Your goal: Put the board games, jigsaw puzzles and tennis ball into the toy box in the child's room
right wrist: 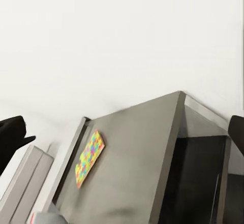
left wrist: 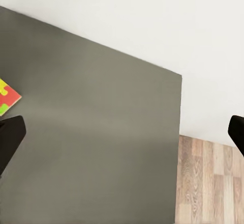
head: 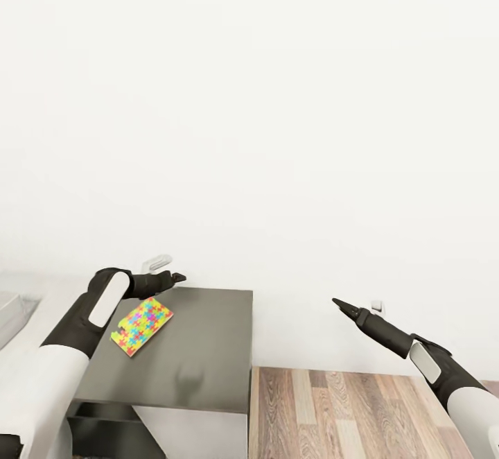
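One jigsaw puzzle (head: 142,326), a thin sheet of yellow, blue, red and green pieces, lies flat on the low dark grey section of the table (head: 201,348), near its left side. My left gripper (head: 177,279) hovers open just past the puzzle, over the table's back edge. In the left wrist view its fingertips (left wrist: 9,137) stand wide apart, with a corner of the puzzle (left wrist: 7,98) showing. My right gripper (head: 339,303) hangs open over the floor, right of the table. Its wrist view shows the puzzle (right wrist: 90,157) side-on. The board games, tennis ball and bed are out of view.
A white wall stands close behind the table. Wood-plank floor (head: 346,410) lies to the right. The lighter grey table top (head: 31,296) adjoins on the left, with a light grey shape (head: 7,317) cut off at the frame edge.
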`<state>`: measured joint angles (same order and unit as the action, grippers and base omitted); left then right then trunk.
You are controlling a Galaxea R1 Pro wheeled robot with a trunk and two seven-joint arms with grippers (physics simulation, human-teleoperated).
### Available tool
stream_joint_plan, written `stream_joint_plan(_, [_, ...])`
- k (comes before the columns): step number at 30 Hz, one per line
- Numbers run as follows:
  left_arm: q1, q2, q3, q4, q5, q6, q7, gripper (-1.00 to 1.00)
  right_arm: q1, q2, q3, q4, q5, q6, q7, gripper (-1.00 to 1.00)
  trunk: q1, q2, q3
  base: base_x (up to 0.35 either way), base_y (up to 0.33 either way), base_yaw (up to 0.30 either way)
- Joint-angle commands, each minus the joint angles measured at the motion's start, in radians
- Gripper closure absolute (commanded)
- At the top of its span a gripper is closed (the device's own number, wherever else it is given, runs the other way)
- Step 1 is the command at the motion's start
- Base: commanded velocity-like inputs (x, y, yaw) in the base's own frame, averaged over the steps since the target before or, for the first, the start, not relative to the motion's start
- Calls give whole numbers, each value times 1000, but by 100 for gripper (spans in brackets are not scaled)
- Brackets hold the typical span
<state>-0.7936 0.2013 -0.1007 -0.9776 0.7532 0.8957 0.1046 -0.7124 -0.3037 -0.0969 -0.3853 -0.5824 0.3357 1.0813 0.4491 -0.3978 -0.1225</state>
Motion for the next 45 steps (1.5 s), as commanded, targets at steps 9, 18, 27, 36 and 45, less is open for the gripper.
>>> stream_joint_plan(9, [-1,1,-3,-1,8,2,10,-100,-1,0,-2,0,-5,8,-6,-100,1,-2,-5,144,26,0])
stream_joint_plan(18, [-1,0,-4,-1,5,2,10,-100,-1,0,-1,-1,-4,8,-12,-100,1,-2,-5,30,9,0])
stream_joint_plan(27, [-1,0,-5,-1,3,3,9,-100,-1,0,-1,-1,-5,6,-9,-100,1,-2,-5,193,78,0])
stream_joint_plan(36, [-1,0,-5,-1,3,2,9,-100,-1,0,-1,-1,-5,4,-4,-100,1,-2,-5,135,39,0])
stream_joint_plan(45, [-1,0,-5,-1,3,2,9,-100,-1,0,-2,-1,-5,4,-4,-100,1,-2,-5,96,25,0])
